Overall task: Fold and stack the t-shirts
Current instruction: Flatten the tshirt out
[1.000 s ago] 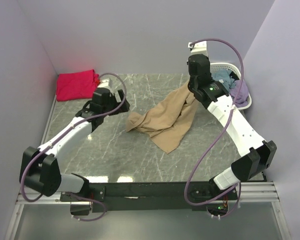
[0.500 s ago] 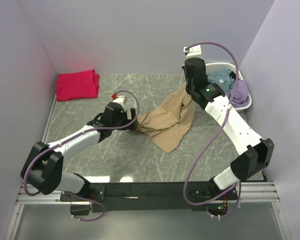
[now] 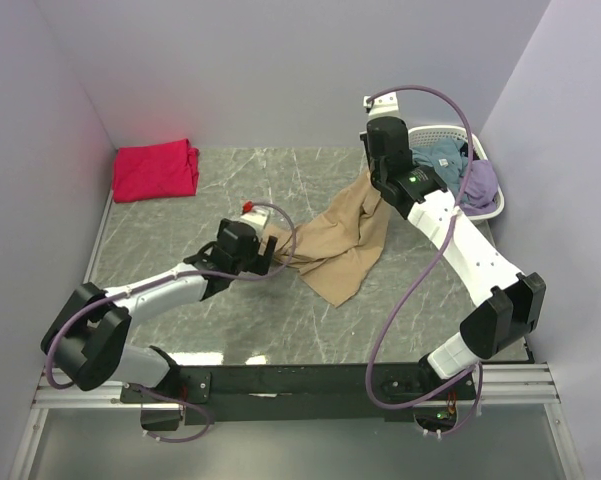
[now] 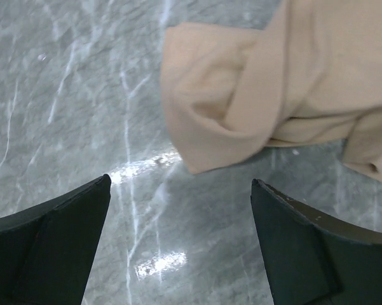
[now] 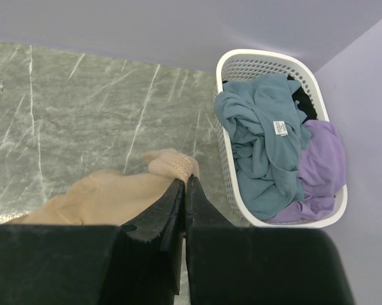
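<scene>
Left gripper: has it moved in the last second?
Yes. The left gripper swung right and nearer, away from the red t-shirt, up to the left edge of the tan t-shirt, jaws open.

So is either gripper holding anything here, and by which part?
The right gripper pinches the tan t-shirt by its far bunched edge; left gripper is open, holding nothing.

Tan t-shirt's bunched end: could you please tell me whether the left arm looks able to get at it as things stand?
Probably yes: the left gripper hangs just short of the tan t-shirt, jaws wide open, with only table between them.
</scene>
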You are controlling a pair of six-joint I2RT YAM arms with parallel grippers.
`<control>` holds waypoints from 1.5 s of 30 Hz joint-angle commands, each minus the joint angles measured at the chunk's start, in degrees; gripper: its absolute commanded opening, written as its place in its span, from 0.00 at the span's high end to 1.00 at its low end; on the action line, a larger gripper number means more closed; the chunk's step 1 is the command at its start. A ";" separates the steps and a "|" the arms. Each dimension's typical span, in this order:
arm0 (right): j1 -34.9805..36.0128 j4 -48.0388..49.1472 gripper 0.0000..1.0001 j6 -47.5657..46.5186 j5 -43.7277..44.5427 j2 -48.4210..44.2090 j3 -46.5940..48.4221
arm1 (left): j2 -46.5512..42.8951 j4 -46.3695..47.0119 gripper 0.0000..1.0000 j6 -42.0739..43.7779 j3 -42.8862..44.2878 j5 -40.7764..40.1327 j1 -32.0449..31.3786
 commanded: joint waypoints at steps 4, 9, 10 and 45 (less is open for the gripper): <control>0.22 1.49 1.00 1.25 -1.11 1.22 1.19 | -1.03 5.77 0.03 7.45 -0.24 -1.62 -4.92; 0.22 1.58 0.99 1.69 -1.73 1.40 1.01 | 3.45 7.35 0.03 7.72 0.73 -3.73 -6.16; 0.05 1.58 0.99 1.69 -1.73 1.40 1.01 | 4.15 7.52 0.03 7.72 0.99 -3.73 -6.25; -0.31 1.58 0.99 2.13 -2.25 0.61 -0.74 | 8.91 11.67 0.99 9.31 4.24 -14.98 -7.92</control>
